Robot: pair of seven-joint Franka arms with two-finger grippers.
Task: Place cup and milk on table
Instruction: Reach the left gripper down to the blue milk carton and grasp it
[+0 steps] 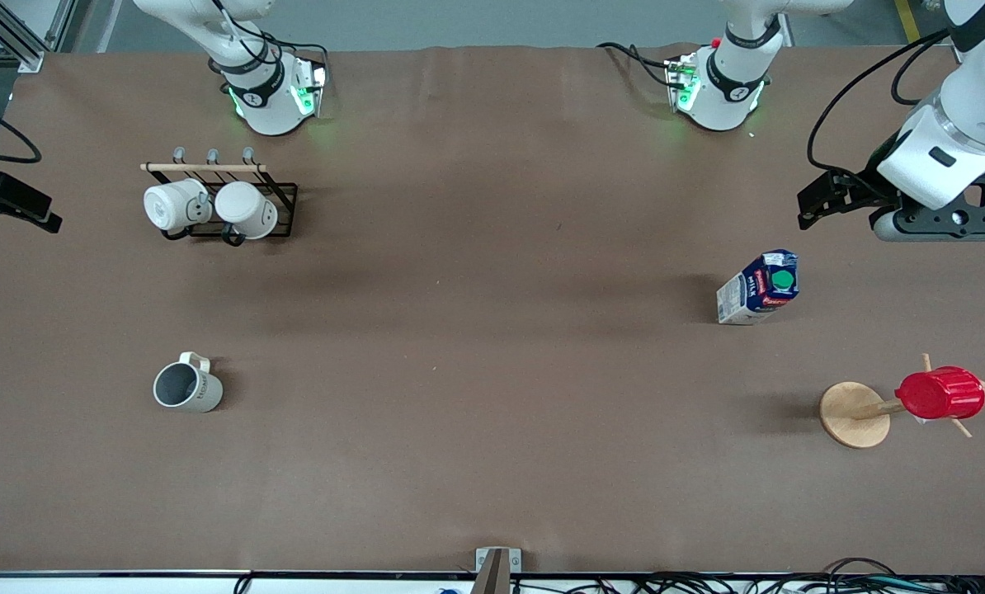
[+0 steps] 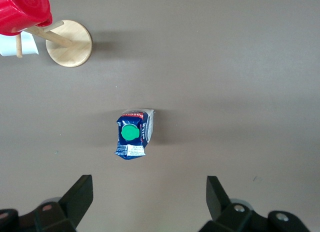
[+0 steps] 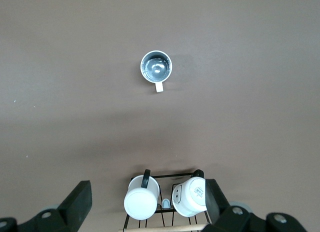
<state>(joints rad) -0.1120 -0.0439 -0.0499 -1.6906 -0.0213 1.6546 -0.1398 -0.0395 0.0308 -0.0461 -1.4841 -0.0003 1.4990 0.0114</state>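
The cup (image 1: 188,387) and milk (image 1: 760,288) both stand upright on the worktop (image 1: 492,371), well apart, toward opposite ends; the task looks complete. The left gripper (image 2: 150,202) and right gripper (image 3: 148,202) hang high above, spread wide and empty.

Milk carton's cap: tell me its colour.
Green. The round cap on the milk shows best in the left wrist view.
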